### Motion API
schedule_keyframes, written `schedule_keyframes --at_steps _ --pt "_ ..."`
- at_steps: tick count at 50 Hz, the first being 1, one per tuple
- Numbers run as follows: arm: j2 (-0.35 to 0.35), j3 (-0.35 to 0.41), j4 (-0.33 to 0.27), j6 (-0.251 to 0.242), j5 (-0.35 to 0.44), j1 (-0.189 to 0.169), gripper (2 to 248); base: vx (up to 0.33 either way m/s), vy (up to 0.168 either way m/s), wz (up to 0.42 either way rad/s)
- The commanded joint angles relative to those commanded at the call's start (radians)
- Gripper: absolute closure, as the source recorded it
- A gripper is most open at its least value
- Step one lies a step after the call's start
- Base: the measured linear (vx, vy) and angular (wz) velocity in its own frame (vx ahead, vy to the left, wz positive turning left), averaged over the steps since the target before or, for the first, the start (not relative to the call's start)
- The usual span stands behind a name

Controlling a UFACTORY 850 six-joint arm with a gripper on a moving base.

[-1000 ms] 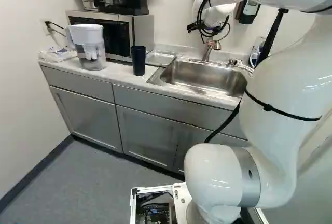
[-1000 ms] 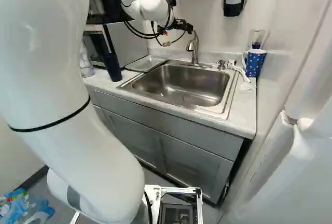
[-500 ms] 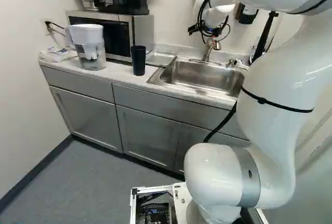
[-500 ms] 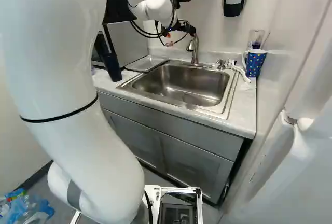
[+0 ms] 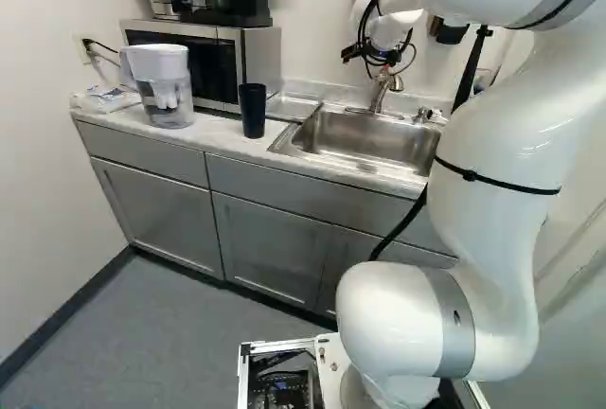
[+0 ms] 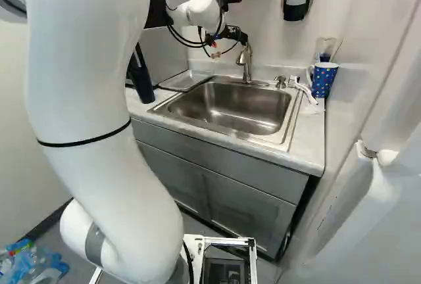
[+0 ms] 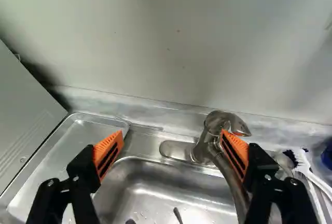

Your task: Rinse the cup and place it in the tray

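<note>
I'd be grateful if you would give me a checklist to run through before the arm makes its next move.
1. Pincer open for a grasp: ok, its fingers stand wide apart.
2. Cup in the pincer: not ok, the black tumbler stands upright on the countertop.
3. Which cup is meant: cannot tell, as a blue dotted mug also stands beyond the sink.
4. Metal tray in place beside the sink: ok.
5. Cup in the tray: not ok, none is there.
6. Pincer clear of the faucet: cannot tell, one finger overlaps it in the wrist view.
</note>
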Motion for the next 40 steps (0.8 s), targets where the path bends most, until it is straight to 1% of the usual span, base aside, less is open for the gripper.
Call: schedule_keyframes --at_steps 40 --pt "-0.003 -0.004 0.000 0.000 0.012 -0.008 3 0.000 0.000 0.000"
